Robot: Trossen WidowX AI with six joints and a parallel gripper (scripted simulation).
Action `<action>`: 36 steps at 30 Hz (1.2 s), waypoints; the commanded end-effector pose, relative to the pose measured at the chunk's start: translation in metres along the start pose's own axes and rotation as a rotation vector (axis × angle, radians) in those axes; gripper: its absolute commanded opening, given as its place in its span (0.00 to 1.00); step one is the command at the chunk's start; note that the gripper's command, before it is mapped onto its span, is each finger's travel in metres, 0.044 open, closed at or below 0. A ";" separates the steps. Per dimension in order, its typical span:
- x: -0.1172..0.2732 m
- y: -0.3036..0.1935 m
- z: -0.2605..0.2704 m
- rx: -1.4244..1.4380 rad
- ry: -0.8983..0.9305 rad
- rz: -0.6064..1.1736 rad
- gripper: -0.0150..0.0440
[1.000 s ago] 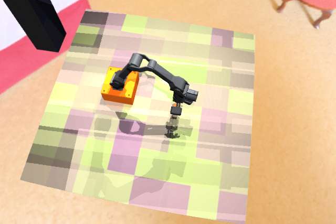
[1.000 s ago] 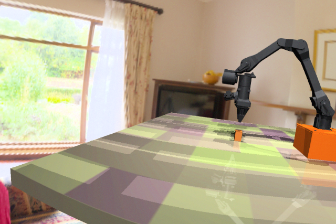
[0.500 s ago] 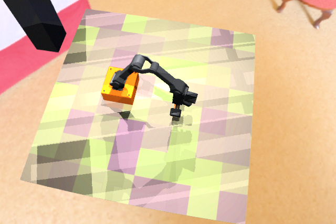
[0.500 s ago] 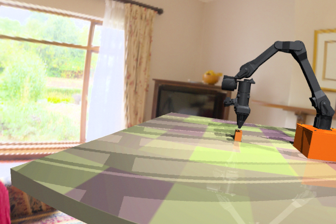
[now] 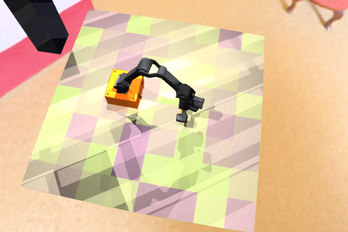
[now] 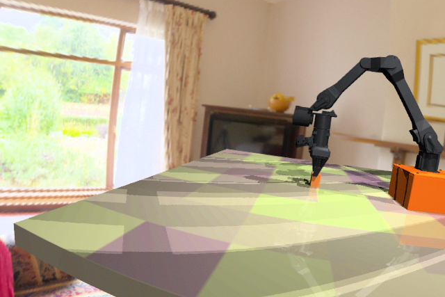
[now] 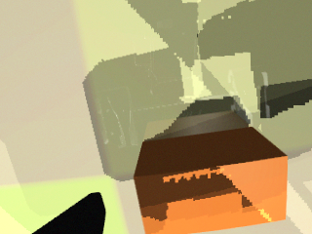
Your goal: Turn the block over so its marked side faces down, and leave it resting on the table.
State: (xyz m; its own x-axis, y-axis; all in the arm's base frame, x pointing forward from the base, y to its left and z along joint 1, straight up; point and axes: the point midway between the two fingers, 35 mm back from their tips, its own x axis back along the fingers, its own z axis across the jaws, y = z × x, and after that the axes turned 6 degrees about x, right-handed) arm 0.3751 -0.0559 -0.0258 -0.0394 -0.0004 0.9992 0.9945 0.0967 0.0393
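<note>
The orange block [image 5: 181,111] [image 6: 315,181] [image 7: 214,195] stands on the table [image 5: 213,153] [image 6: 186,214]. In the wrist view it is large at the lower right, with a dark shaded face and a brighter orange face towards the bottom. I cannot tell which face is the marked side. My gripper [image 5: 183,116] [image 6: 316,174] is open and points straight down, its fingertips low at the upper part of the block. Nothing is gripped. In the wrist view one black finger shows at the lower left, left of the block; the other finger is not visible.
The arm's orange base [image 5: 123,92] [image 6: 425,193] stands on the table, to the left of the block in the top view. A black beam-like shape [image 5: 42,18] shows at the upper left of that view. Shadows and reflections cross the patterned table top.
</note>
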 end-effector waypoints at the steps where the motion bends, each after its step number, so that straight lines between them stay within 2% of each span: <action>1: -0.012 -0.004 0.001 -0.003 0.001 0.017 1.00; 7: -0.016 -0.005 0.001 -0.003 0.001 0.017 1.00; 13: -0.016 -0.005 0.001 -0.003 0.001 0.017 0.73; 34: -0.016 -0.005 0.001 -0.003 0.001 0.017 0.50; 36: -0.011 -0.004 0.001 -0.003 0.001 0.017 0.41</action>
State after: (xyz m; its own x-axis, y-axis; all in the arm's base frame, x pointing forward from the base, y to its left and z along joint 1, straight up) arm 0.3723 -0.0557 -0.0396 -0.0282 0.0000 0.9996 0.9950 0.0961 0.0281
